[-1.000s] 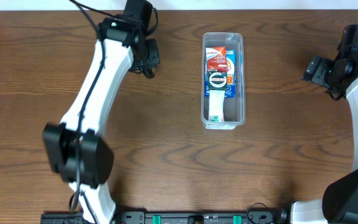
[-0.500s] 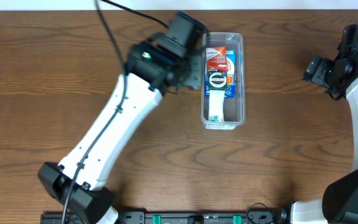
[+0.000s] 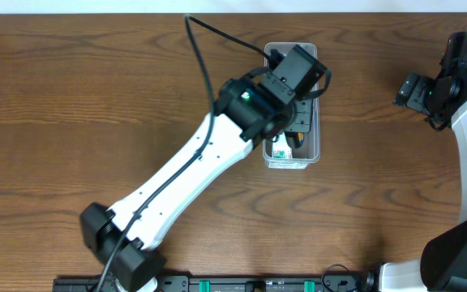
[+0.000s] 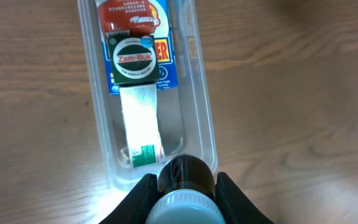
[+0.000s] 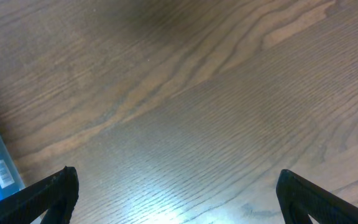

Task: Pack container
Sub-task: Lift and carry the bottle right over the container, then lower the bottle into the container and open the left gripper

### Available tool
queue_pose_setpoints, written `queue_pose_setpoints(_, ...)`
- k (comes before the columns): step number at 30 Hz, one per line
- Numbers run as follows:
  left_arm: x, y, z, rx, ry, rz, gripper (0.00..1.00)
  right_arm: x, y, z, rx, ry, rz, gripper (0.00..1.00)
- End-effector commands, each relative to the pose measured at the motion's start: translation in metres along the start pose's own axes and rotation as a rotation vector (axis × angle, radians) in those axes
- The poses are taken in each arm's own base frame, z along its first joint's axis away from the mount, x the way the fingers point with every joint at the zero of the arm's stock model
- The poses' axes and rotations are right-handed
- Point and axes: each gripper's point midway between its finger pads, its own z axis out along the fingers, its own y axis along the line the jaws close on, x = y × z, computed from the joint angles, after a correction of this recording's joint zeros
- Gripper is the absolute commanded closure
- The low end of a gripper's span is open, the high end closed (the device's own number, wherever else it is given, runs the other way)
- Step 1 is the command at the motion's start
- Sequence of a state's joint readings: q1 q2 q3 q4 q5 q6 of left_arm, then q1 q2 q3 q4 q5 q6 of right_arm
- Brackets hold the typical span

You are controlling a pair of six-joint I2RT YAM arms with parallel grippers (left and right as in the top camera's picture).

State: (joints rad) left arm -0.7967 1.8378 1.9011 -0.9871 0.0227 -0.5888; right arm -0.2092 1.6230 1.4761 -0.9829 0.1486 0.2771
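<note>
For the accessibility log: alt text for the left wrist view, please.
The left gripper holds a dark, pale-capped bottle over the near end of the clear container; inside lie a Zam-Buk tin, a white box and a blue packet.

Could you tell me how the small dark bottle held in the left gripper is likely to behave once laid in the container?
The bottle looks round-bodied, so laid on its side it would probably roll until the container wall or the white box stops it. Its glossy surface suggests a slippery hold in the left gripper; it seems rigid.

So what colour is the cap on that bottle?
Pale teal cap, dark bottle; left wrist view.
</note>
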Motion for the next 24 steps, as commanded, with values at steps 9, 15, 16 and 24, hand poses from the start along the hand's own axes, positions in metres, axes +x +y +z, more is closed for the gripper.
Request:
queue_pose_setpoints(9, 0.006, 0.004, 0.081, -0.059, 0.06, -0.061, 0.71, 0.0, -0.004, 0.002, 0.013, 0.003, -0.004, 0.01)
queue_pose_setpoints(15, 0.003, 0.0, 0.109, -0.05, 0.048, -0.062, 0.71, 0.0, -0.004, 0.002, 0.013, 0.003, -0.004, 0.01)
queue_pose_setpoints(16, 0.003, 0.0, 0.112, -0.051, 0.048, -0.062, 0.71, 0.0, -0.004, 0.002, 0.012, 0.003, -0.004, 0.01)
queue_pose_setpoints(24, 0.002, 0.008, 0.122, -0.092, 0.036, -0.055, 0.71, 0.0, -0.004, 0.002, 0.013, 0.003, -0.004, 0.01)
